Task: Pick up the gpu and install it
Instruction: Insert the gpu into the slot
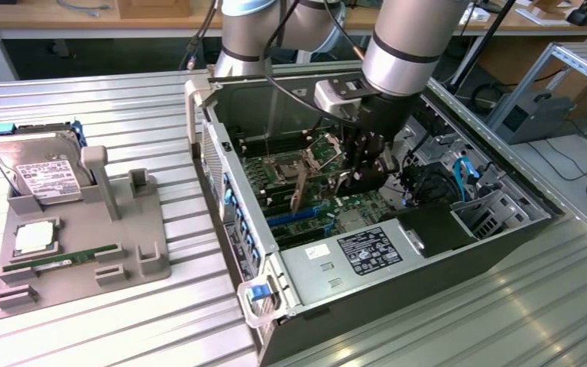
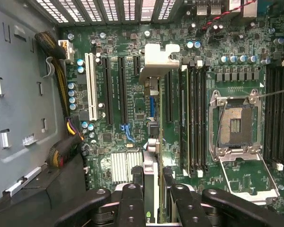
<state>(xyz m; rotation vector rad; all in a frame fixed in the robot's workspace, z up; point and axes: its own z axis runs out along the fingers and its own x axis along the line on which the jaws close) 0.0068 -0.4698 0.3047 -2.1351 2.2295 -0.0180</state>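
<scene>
The gpu [image 2: 153,163] is seen edge-on in the wrist view as a thin card running away from my gripper [image 2: 154,191]. Its silvery metal bracket [image 2: 156,61] sits near the case's vented rear wall. One black finger presses each face of the card, so the gripper is shut on it. The card stands upright over the motherboard [image 2: 132,99], in line with the expansion slots. I cannot tell whether its edge touches a slot. In the exterior view my gripper [image 1: 353,177] reaches down into the open computer case [image 1: 416,267], with the tan-brown gpu [image 1: 299,193] beside it.
A white slot [image 2: 90,85], memory slots [image 2: 191,118] and an open processor socket [image 2: 234,125] surround the card. Cable bundles [image 2: 61,151] lie by the case wall. On the exterior view's left, a grey holder [image 1: 141,229] carries a hard drive [image 1: 43,172] and a green memory stick [image 1: 64,258].
</scene>
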